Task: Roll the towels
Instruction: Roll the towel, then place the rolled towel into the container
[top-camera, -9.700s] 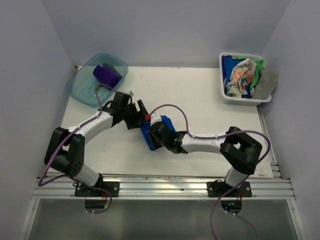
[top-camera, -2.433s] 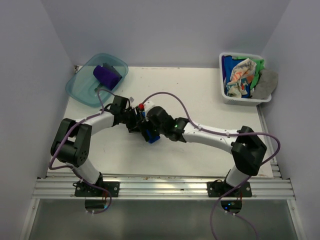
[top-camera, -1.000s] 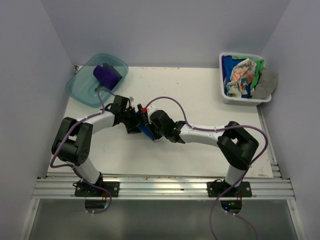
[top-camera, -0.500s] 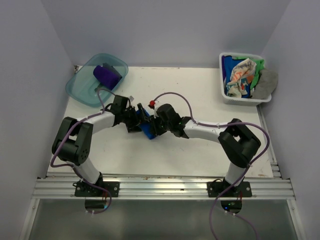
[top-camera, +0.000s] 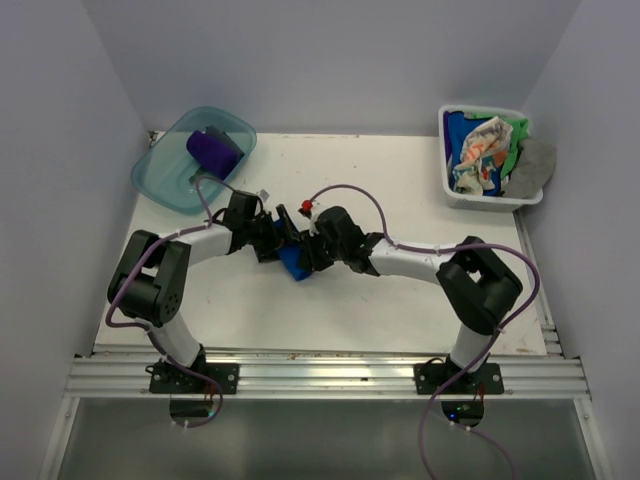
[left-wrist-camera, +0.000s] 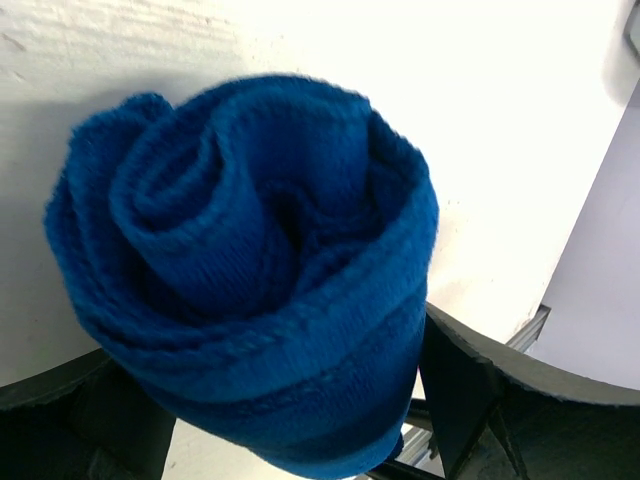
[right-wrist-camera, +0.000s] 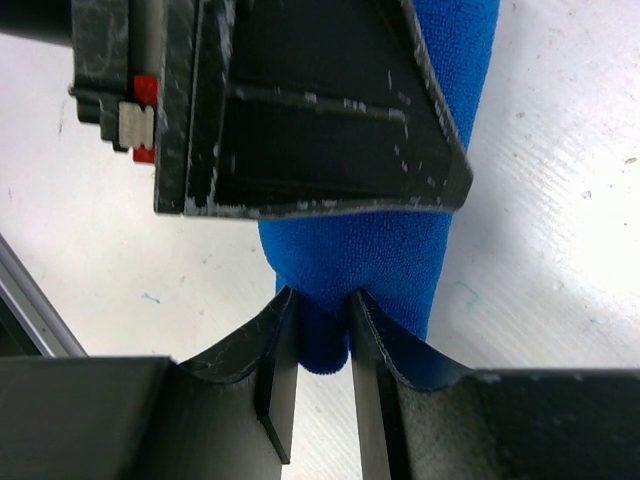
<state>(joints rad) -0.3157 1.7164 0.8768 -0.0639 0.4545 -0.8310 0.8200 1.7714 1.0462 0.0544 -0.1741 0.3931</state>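
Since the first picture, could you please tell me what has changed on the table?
The blue towel, spread wider earlier, is now a tight roll. The right gripper shifted slightly toward the left gripper and now pinches the roll's end; the left gripper has its wide-open jaws around it, not gripping yet. The purple towel in the tub and the basket stayed put.

R gripper (right-wrist-camera: 322, 305) pinches end of blue towel roll (right-wrist-camera: 385, 260) on table (right-wrist-camera: 545, 200).
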